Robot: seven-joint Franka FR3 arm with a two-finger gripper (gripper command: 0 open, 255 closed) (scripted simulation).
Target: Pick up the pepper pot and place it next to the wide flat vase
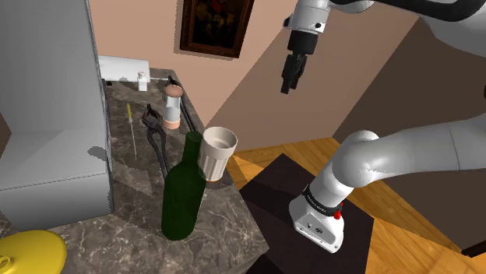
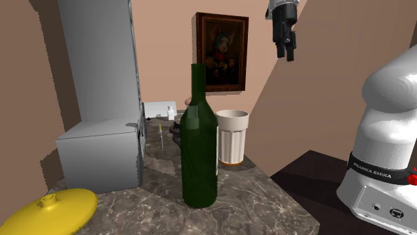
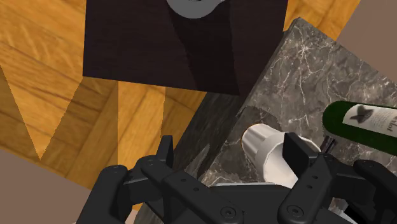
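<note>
Shoulder view: marble counter [image 1: 136, 204], wood floor [image 1: 311, 152], framed painting [image 1: 214, 23]; fingers [image 3: 167, 153] apart, empty.

Shoulder view: bottle [image 1: 184, 187] centre frame on the counter [image 1: 132, 194], cup [image 1: 216, 153] just right, pepper pot [image 1: 172, 107] above them, claw [image 1: 287, 87] upper right.

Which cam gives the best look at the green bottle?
Second exterior view: the green bottle stands in the foreground, whole from neck to base, nothing in front. Shoulder view sees it from above, the ribbed cup partly behind its shoulder. Wrist view catches part of its labelled body, cut by the frame edge.
</note>
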